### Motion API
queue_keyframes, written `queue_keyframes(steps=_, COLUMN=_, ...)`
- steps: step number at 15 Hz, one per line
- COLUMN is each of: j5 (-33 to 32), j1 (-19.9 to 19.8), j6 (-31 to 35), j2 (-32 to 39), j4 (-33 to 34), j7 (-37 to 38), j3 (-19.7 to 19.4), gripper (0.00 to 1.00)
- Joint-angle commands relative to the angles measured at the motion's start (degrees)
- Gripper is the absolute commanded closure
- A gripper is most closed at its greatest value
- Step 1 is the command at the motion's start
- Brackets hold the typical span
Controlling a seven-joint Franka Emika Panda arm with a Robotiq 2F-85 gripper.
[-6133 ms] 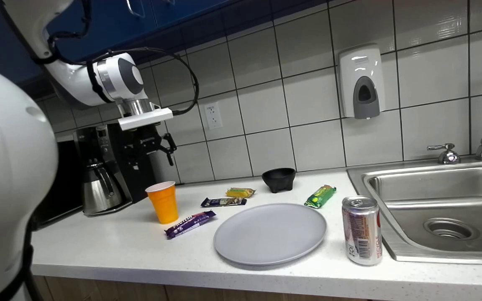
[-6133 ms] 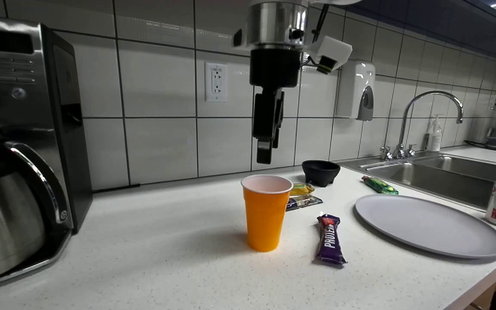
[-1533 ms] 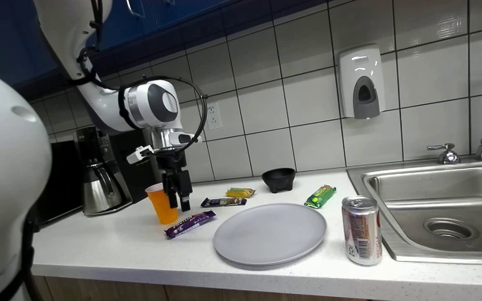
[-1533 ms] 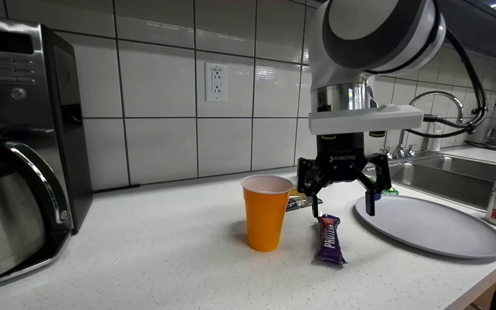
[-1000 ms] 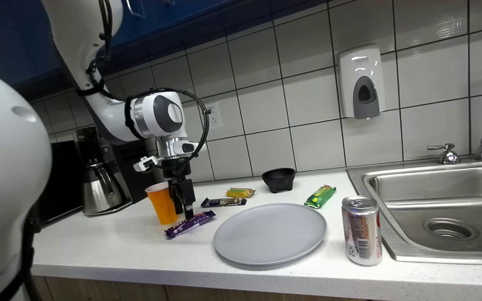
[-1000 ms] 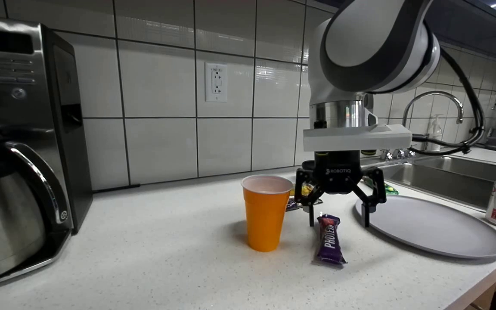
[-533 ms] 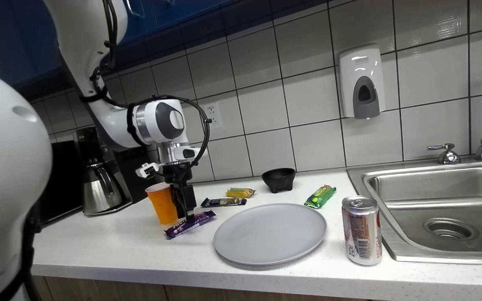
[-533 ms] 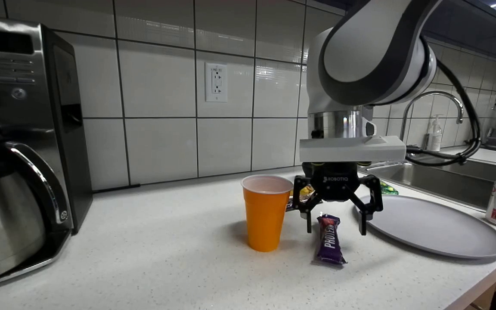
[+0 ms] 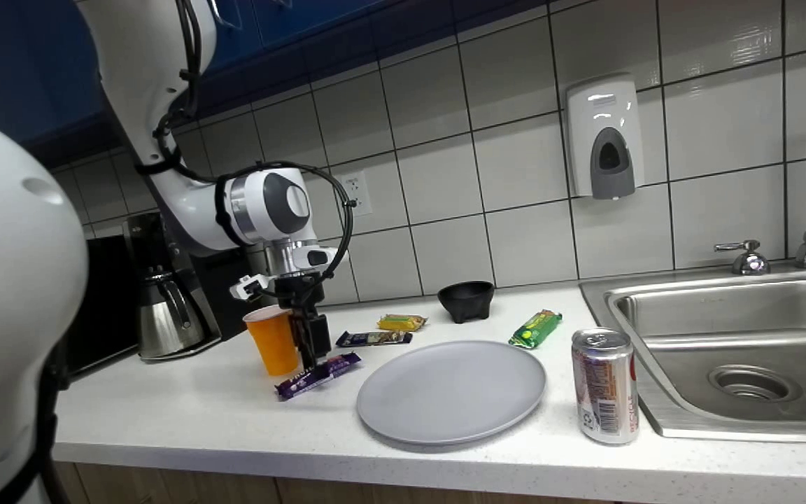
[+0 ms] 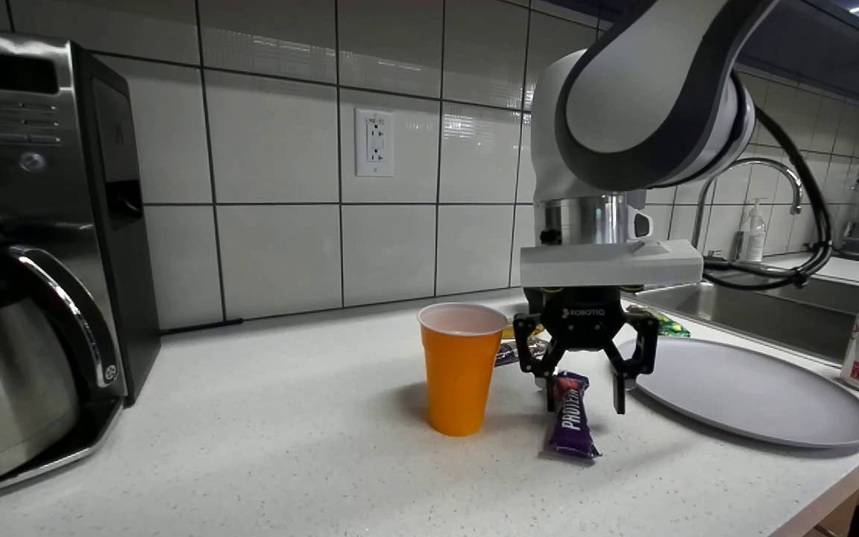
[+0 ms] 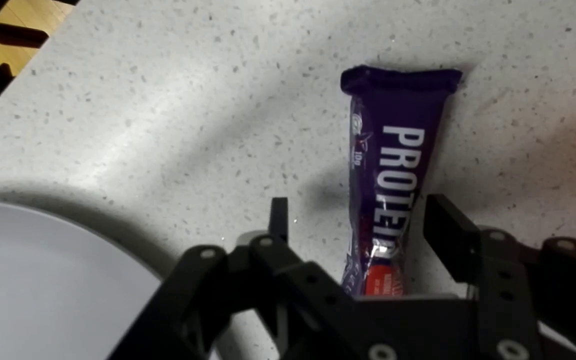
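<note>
Steel and black, the coffee maker bounds our left in an exterior view, and from it we see a broad stretch of speckled counter run to the orange cup. Rightward, a narrower gap divides cup from grey plate, and the purple protein bar lies there. Farther right the counter's front edge slants. We find the pincer astride the bar, spread wider than it, not gripping. In the wrist view, counter shows between the left-hand finger and the bar; the right-hand finger sits just beside it, touching or not we cannot tell.
</note>
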Motion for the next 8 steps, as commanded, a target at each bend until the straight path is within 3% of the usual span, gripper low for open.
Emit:
queue_keyframes(steps=1, j5=-2.06, j1=1.0, j6=0.97, j2=-0.66, j4=-0.65, j7=2.36, j3=-0.84, gripper=0.58)
queue_keyframes(steps=6, j5=-2.81, j1=1.17, j6=1.26, j2=-0.83, j4=-0.77, j7=2.94, j3=-0.83, gripper=0.97)
queue_keyframes(steps=8, j5=-2.71, j1=1.21, j6=1.47, j2=-1.58, j4=-1.03, j7=2.96, j3=-0.72, gripper=0.98)
